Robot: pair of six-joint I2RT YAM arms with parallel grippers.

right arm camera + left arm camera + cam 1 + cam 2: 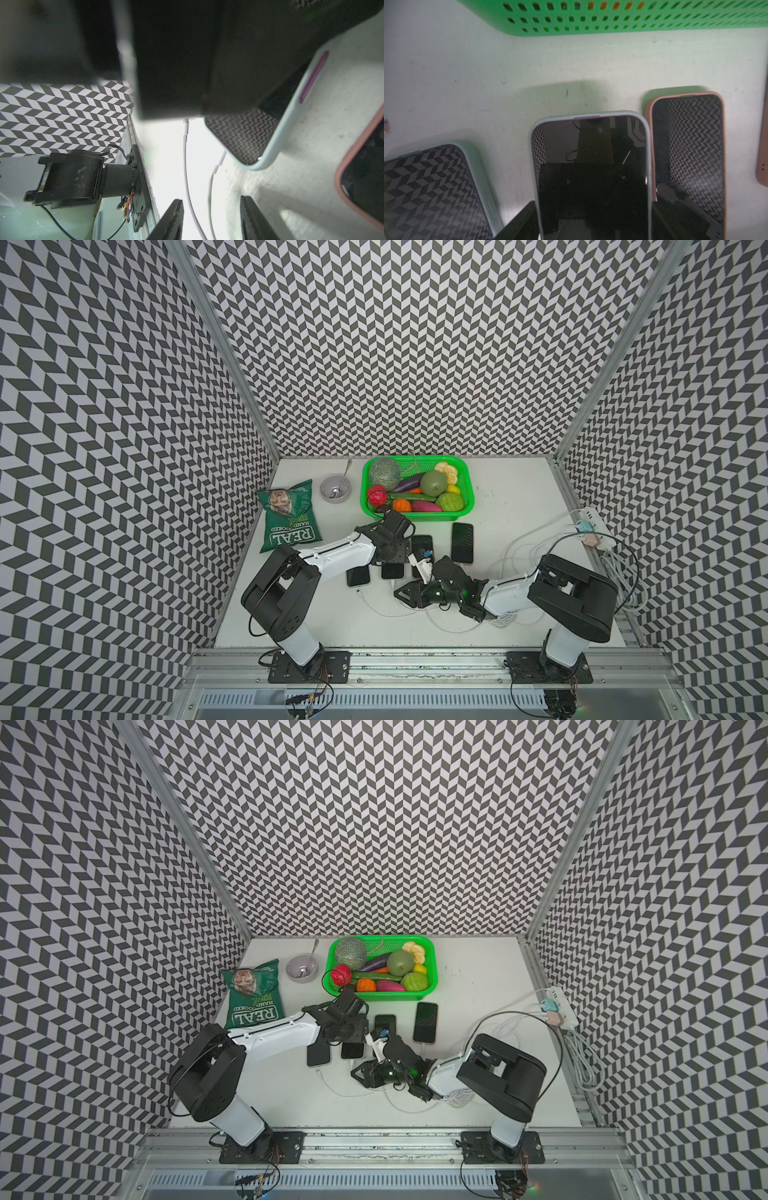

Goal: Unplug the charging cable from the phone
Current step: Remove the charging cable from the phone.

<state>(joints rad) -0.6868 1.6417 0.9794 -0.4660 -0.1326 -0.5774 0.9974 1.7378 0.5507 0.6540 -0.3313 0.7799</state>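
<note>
The table (pixel 519 497) carries four phones (pixel 462 543). The left gripper (pixel 595 199) is clamped on the sides of one of them, the phone (pixel 591 166) in the pale blue case. One charging cable (pixel 215 168) is plugged into its near end. The right gripper (pixel 212 199) holds its jaws apart around two white cables: this one and one loose cable (pixel 185 145) with a free plug. Behind stand one green basket (pixel 415 516), one bowl (pixel 328 494) and one bag of crisps (pixel 289 522).
</note>
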